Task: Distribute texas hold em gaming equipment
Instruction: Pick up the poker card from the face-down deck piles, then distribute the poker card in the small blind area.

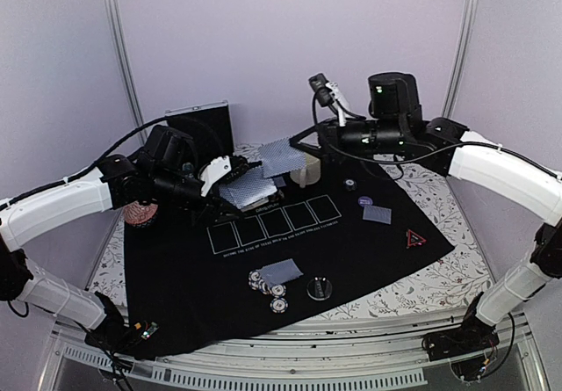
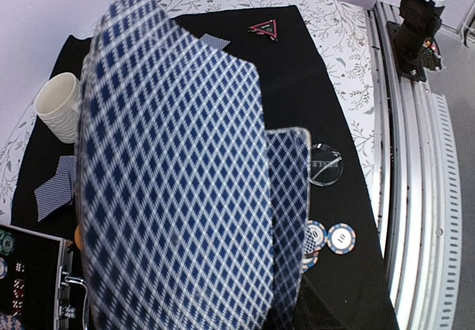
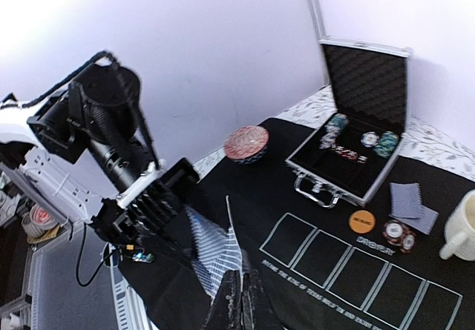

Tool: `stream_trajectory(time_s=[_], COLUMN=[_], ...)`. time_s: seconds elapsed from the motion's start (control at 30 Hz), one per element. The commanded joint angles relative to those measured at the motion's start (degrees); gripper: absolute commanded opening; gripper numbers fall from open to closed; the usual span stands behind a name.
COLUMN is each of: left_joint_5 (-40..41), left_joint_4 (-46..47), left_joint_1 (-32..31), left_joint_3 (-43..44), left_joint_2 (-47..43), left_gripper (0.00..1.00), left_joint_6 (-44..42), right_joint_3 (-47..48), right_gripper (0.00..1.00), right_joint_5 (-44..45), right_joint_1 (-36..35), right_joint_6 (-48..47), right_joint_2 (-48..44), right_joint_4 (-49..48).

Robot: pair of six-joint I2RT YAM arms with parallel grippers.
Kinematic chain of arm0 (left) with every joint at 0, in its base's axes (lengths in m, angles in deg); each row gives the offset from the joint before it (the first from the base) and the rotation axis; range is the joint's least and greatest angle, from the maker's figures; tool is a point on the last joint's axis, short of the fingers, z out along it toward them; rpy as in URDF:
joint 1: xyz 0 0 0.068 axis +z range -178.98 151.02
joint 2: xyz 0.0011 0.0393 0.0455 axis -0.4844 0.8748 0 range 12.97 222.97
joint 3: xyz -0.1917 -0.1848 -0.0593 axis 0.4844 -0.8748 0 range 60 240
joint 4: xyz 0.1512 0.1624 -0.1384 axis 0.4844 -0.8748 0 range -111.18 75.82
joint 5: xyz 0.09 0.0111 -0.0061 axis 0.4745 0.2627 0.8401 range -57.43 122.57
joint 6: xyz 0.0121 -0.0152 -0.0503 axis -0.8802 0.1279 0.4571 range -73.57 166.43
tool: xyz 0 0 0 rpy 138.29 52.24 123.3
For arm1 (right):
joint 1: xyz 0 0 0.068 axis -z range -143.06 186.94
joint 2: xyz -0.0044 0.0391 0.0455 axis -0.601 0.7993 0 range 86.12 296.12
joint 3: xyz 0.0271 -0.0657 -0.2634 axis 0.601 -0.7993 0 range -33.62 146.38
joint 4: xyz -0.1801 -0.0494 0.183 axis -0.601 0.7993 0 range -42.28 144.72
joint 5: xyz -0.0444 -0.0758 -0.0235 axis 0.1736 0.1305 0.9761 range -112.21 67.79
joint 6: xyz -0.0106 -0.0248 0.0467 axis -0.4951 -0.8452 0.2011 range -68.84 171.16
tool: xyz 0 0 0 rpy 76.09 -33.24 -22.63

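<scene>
At upper centre, the left end effector (image 1: 223, 171) pinches the fanned playing cards (image 2: 178, 182) while the right end effector (image 3: 237, 304) nips one card (image 1: 283, 155), whose withdrawal may drag neighbours loose by friction.

Matt black cloth mat (image 1: 369, 250), shiny metal-edged case (image 3: 369, 85), smooth playing cards (image 2: 178, 182).

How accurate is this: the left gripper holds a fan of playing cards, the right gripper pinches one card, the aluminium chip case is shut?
Wrong on the case: in the right wrist view the aluminium chip case stands open, lid upright, poker chips inside. The left gripper does hold the fan of playing cards, and the right gripper pinches one card.
</scene>
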Motion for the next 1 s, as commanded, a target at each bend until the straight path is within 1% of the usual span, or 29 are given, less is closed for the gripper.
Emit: stream_trajectory(time_s=[0.0,0.03,0.1,0.2,0.3,0.37,0.53,0.63,0.73,0.87,0.9,0.93,0.97], left_joint_5=[-0.79,-0.78,-0.71,-0.52,-0.77,-0.8,-0.57,-0.47,-0.22,0.01,0.05,0.0,-0.03], left_joint_4=[1.27,1.27,1.27,1.35,1.27,1.27,1.27,1.29,1.32,1.31,1.34,1.32,1.27], left_joint_1=[0.48,0.49,0.49,0.48,0.48,0.5,0.48,0.48,0.48,0.57,0.59,0.57,0.57], left_joint_3=[1.63,1.56,1.5,1.57,1.54,1.54,1.5,1.29,1.28,1.28,1.28,1.28,1.28], left_joint_2=[-0.27,-0.34,-0.53,-0.72,-0.64,-0.47,-0.42,-0.5,-0.24,-0.19,-0.19,-0.19,-0.18], left_gripper=[0.38,0.38,0.38,0.38,0.38,0.38,0.38,0.38,0.38,0.38,0.38,0.38,0.38], left_joint_6=[-0.1,-0.13,-0.15,-0.21,-0.15,-0.06,-0.1,-0.19,-0.15,-0.35,-0.36,-0.33,-0.32], right_joint_3=[-8.55,-10.99,-14.93,-23.23,-30.52,-33.56,-34.51,-34.33,-34.83,-34.88,-34.93,-34.6,-33.65], right_gripper=[0.02,0.02,0.02,0.02,0.02,0.02,0.02,0.02,0.02,0.02,0.05,0.15,0.32], right_joint_5=[-2.45,-1.91,-0.47,-0.75,-5.33,-8.39,-10.49,-14.32,-16.81,-17.02,-16.64,-15.35,-13.36], right_joint_1=[12.48,15.51,21.37,30.75,41.04,44.52,44.97,44.95,44.98,44.97,44.98,44.98,44.98], right_joint_6=[10.16,11.85,14.4,16.12,16.37,16.26,15.42,16.27,19.16,20.11,20.16,19.88,19.28], right_joint_2=[-12.01,-14.95,-18.04,-20.72,-18.57,-14.53,-3.06,3.19,7.12,11.41,11.89,12.16,12.14], right_joint_4=[-8.79,-9.53,-8.49,-7.3,-7.02,-7.72,-11.03,-15.92,-21.69,-22.46,-21.67,-19.7,-16.44])
